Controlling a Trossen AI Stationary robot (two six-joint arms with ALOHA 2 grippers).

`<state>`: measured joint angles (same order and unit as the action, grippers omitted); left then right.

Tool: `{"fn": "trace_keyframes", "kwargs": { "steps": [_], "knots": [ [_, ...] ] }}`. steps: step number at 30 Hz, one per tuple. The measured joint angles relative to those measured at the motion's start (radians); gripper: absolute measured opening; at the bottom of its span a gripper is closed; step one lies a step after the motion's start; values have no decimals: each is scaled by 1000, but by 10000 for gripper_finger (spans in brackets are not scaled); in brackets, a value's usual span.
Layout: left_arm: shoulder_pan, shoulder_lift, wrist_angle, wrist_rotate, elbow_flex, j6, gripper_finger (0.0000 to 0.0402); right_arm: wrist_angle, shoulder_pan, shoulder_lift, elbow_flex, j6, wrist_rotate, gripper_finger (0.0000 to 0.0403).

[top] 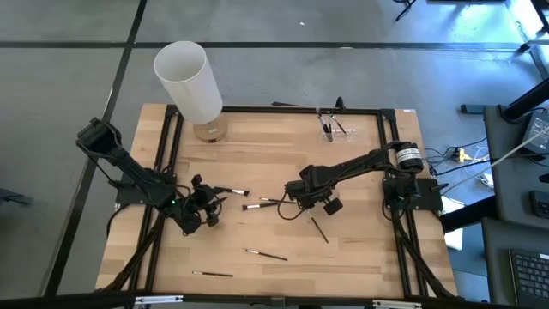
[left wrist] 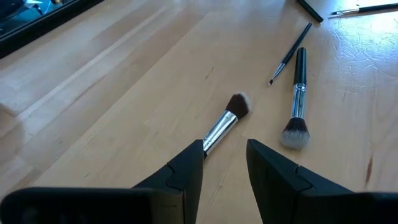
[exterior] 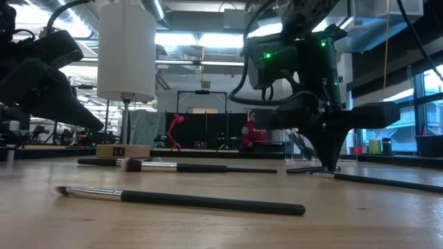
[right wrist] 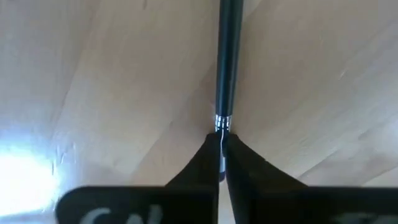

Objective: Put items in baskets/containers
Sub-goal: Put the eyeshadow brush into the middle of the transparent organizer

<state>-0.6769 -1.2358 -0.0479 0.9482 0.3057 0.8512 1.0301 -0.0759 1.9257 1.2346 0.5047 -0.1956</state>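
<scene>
While the right gripper (right wrist: 221,149) sits low at mid-surface with its fingers pinched together on a thin brush (right wrist: 228,56) near the ferrule, the step in hand looks like a pickup just made; the brush's black handle runs out ahead of the fingers and appears to lie on the wood, not yet lifted. Next move, as I judge it: raise the brush clear, carry it to the clear holder (top: 333,125) at the far edge on the right side, turn it toward upright and lower it in before letting go; the slim handle may swivel in so narrow a pinch, so a slow lift seems wise.

The left gripper (left wrist: 225,163) waits low on the left side, fingers apart, a tufted brush (left wrist: 225,123) lying on the surface with its handle running in between them; whether they touch it I cannot tell.

Count, from the high view: about seven brushes lying on the surface (top: 257,154), though some near the arms are hard to separate; one clear holder with something thin already in it; one tall white cylinder (top: 189,81) at the far left; two arms.
</scene>
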Motion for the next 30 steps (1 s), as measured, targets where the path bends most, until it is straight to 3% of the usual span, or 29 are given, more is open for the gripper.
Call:
{"fn": "trace_keyframes", "kwargs": {
  "steps": [4, 12, 17, 30],
  "knots": [
    [0, 0, 0, 0, 0, 0, 118, 146, 0, -1, 55, 1, -88, 24],
    [0, 0, 0, 1, 0, 0, 118, 546, 20, -3, 223, -1, -398, 13],
    [0, 0, 1, -2, 0, 1, 118, 536, 91, -45, 290, 19, -515, 24],
    [-2, 0, 13, -34, 0, 3, 118, 541, 456, -125, 279, 1, -675, 21]
  ]
}}
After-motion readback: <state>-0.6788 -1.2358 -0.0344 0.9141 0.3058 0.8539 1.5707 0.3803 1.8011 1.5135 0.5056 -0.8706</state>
